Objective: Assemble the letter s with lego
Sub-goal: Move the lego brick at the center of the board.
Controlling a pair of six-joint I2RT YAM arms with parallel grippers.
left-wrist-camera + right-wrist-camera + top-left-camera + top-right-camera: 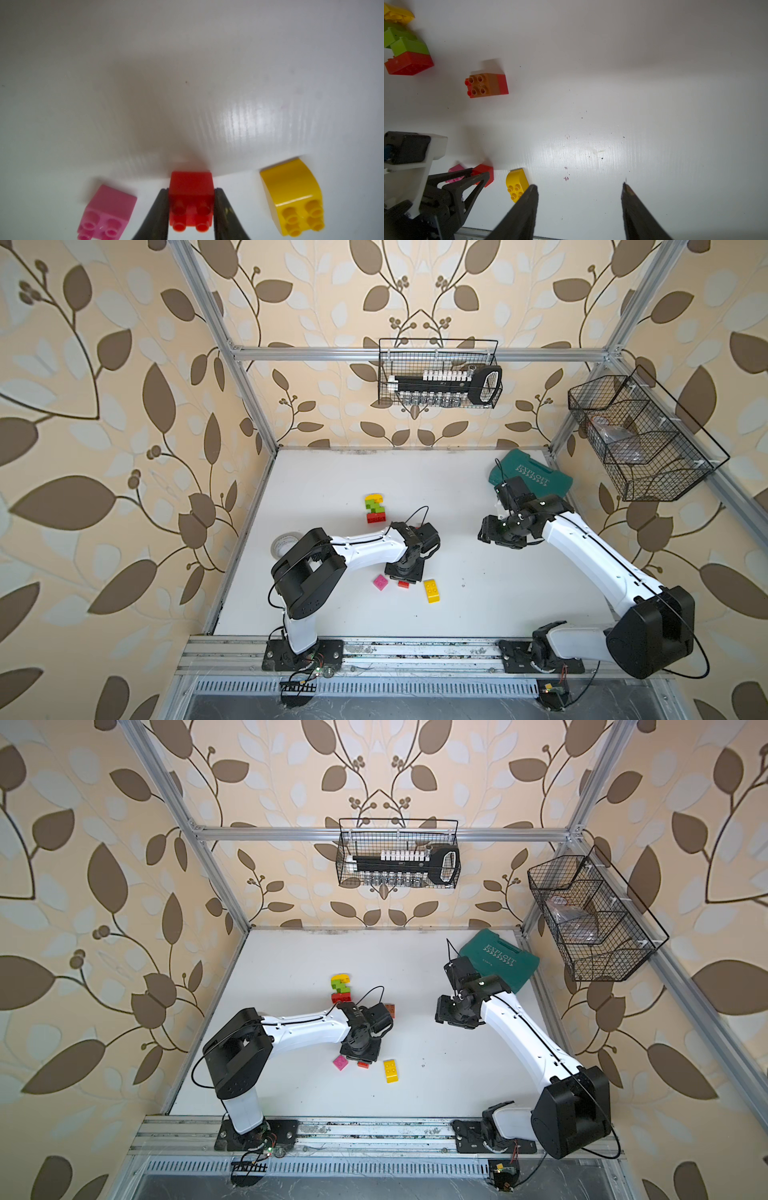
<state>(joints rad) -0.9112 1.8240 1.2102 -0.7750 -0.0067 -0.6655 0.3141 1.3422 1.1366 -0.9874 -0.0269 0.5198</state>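
My left claw (191, 192) is clamped tight on the red brick (190, 209), one finger flat against each side, studs showing between them. That brick sits on the white counter (478, 593), left of centre and towards the near rail. It's crowded here: the pink brick (108, 209) lies just left of my finger with only a slim gap, not touching. The yellow brick (291, 193), with its rounded end, lies to the right with a little more room. All three are apart from one another.

Farther back, beyond my left wrist, stands the stack (375, 508): yellow on top, lime green in the middle, red at the base. Just right of that wrist is the brown-and-red pair (488, 85), brown pressed onto red, well apart from the stack.

My right claw (579, 187) hangs with its jaws spread wide and nothing between them, over bare counter right of centre. The widest open room is the middle, between my two arms, and the near-right stretch beyond the yellow brick.

At the edges, a tape roll (284, 542) sits by the left edge under my left arm. The teal case (536, 479) fills the far-right corner, close behind my right wrist.
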